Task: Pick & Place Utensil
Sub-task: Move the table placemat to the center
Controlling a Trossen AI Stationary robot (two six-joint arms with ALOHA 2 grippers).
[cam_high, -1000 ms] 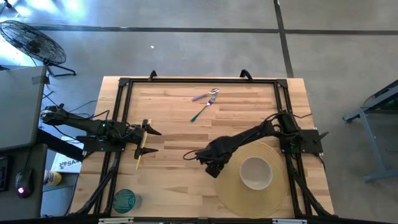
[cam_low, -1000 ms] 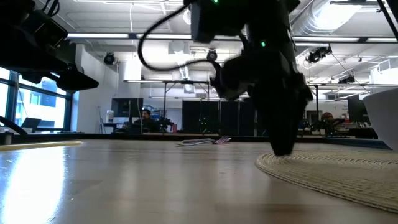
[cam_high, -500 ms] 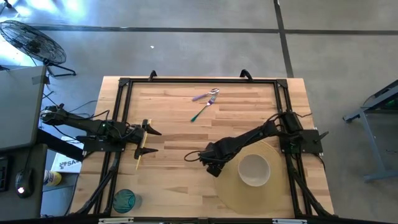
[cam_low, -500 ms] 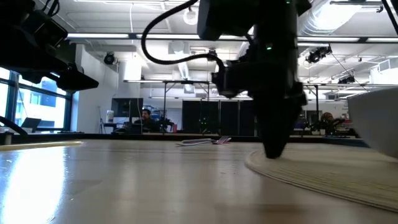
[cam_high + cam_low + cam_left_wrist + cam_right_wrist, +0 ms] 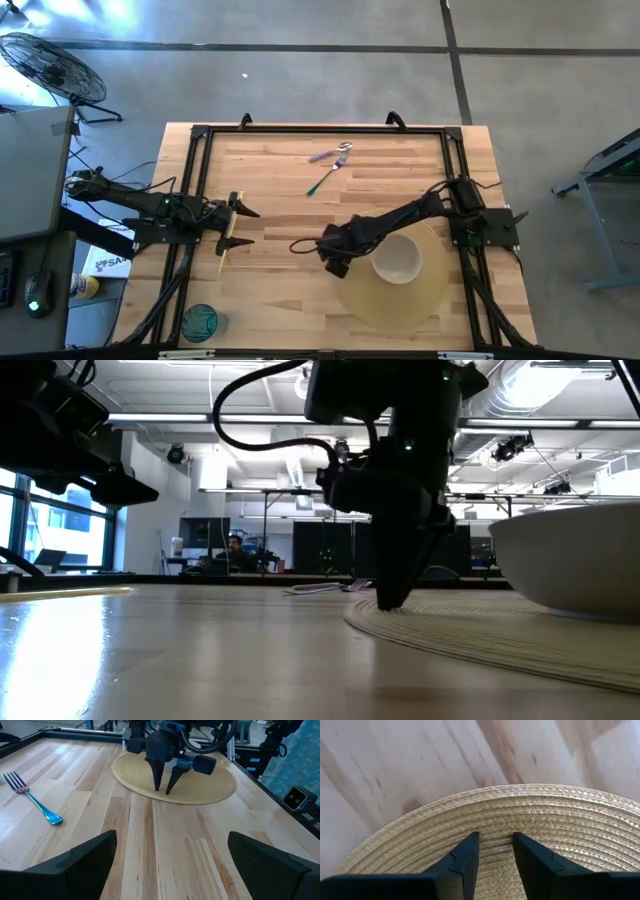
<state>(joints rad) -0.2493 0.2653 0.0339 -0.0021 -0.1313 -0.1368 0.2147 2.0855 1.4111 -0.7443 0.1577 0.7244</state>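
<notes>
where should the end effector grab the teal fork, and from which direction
Take the teal fork at mid-handle, coming straight down from above with the fingers across the handle. It lies flat on the table. Its tines rest against the purple utensil, while the handle runs clear of it, over bare wood.

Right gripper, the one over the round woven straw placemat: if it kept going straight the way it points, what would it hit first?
The right gripper points down at the round woven straw placemat, near its edge. It would meet the mat's weave first, if it isn't already touching; its tips are slightly apart.
</notes>
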